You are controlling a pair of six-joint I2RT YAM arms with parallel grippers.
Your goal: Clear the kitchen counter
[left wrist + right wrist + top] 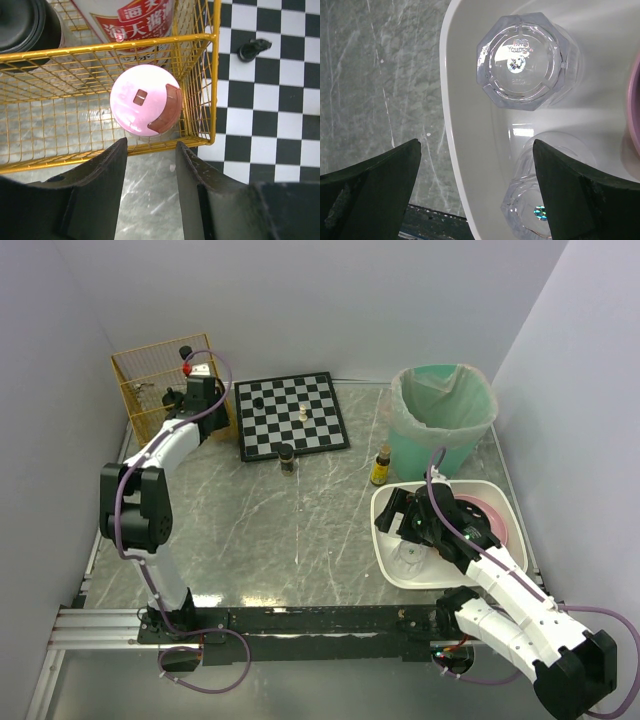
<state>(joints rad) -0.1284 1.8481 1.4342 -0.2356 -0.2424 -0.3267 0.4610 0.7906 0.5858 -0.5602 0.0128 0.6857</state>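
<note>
Note: your left gripper [151, 145] hangs over the wire basket [60, 52], jaws apart and empty. A pink-capped container [145, 100] stands inside just below them, apparently grouped there with other containers. Your right gripper [476, 150], jaws wide apart and holding nothing, sits above the tray [457, 125] rim beside clear glasses [522, 60]. The kitchen counter [260, 520] carries a chessboard [292, 415], a dark jar [287, 457] and a small bottle [380, 468], not yet cleared.

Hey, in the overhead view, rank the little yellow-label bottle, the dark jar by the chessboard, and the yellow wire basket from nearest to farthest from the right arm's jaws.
Measured from the right gripper:
1. The yellow-label bottle, just beyond it, beside the green bin.
2. The dark jar, farther left, at the chessboard near edge.
3. The yellow wire basket, in the far-left corner.
</note>
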